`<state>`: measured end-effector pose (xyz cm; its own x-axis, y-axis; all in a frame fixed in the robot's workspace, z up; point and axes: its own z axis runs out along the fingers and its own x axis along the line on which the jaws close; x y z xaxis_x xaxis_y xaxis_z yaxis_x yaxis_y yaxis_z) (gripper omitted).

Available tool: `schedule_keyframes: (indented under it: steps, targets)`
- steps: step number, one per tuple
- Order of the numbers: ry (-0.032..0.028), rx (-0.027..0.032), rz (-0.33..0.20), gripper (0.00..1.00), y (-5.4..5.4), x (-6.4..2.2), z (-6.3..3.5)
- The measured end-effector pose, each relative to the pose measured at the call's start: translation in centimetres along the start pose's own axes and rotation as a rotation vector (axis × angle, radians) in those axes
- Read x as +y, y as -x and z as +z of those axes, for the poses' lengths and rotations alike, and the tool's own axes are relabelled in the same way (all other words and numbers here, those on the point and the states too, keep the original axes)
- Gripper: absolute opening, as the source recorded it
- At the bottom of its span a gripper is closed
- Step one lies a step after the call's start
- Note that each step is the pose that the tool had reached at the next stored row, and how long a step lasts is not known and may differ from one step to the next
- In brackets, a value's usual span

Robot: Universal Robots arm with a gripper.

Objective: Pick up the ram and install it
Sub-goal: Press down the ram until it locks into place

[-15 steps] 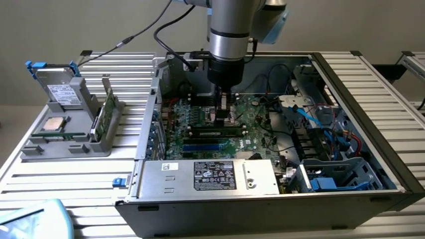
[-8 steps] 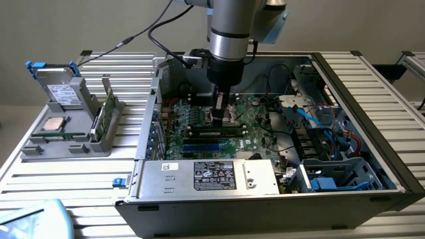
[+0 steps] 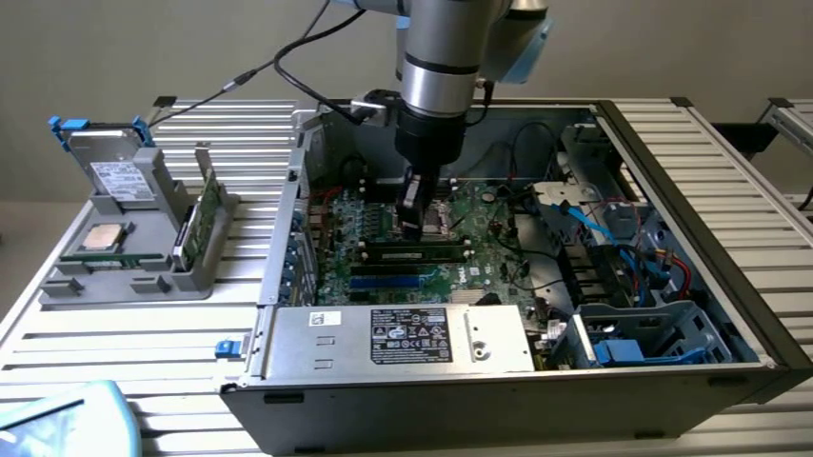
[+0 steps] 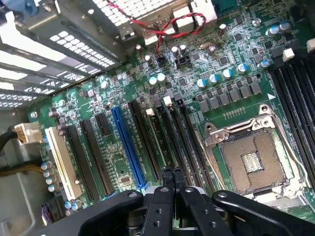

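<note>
Gripper (image 4: 172, 173) is clenched empty at frame bottom of the wrist view, fingertips pressed together above the slots (image 4: 167, 132). Ram (image 3: 413, 254) is seen lying in a slot at centre of the exterior view, just below the gripper (image 3: 412, 221). Pick-up and placement are judged done; full seating cannot be confirmed.

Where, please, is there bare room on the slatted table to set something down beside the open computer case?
Free: the slatted table between the grey parts holder and the table's near edge, and the strip behind the holder. Crowded: inside the computer case, where cables and drive cage fill the exterior view's right and the shut claw hangs over the motherboard.
</note>
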<state>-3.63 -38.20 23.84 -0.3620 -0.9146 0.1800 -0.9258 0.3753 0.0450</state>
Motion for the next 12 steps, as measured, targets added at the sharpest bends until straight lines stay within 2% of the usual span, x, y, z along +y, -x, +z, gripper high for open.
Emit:
schedule_keyframes:
  steps: [12]
  targets:
    - [0.0352, -0.0088, 0.192, 0.1, 0.0, 0.0, 0.01]
